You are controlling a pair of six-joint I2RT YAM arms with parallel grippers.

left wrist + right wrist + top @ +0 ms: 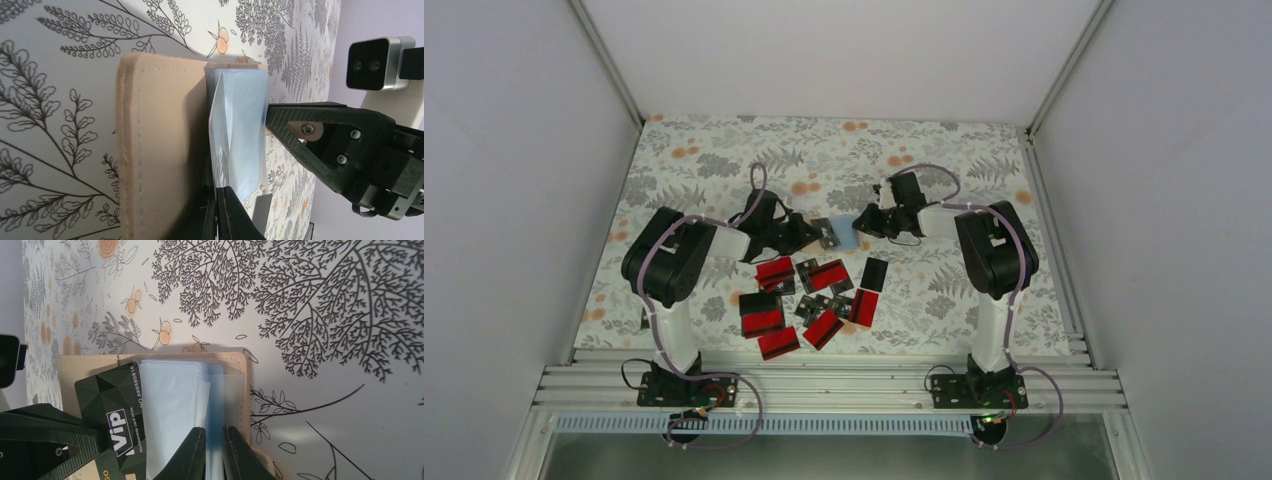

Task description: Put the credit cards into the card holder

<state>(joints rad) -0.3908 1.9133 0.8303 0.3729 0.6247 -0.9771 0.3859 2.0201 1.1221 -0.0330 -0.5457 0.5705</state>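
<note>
The left gripper (216, 217) is clenched on a black card (112, 405) at the open card holder (160, 140) on the tabletop (724, 160). The right gripper (214, 455) pinches the holder's pale sleeve (170, 405). The other credit cards (826, 275) lie scattered just nearer the bases.

Both arms reach inward; left gripper (817, 236), right gripper (863, 222) pinched, tips facing.

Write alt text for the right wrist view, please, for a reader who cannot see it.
The right end effector pinches a pale blue sleeve of the open tan holder on a floral table. At lower left, the left end effector holds a black VIP card over the holder.
</note>
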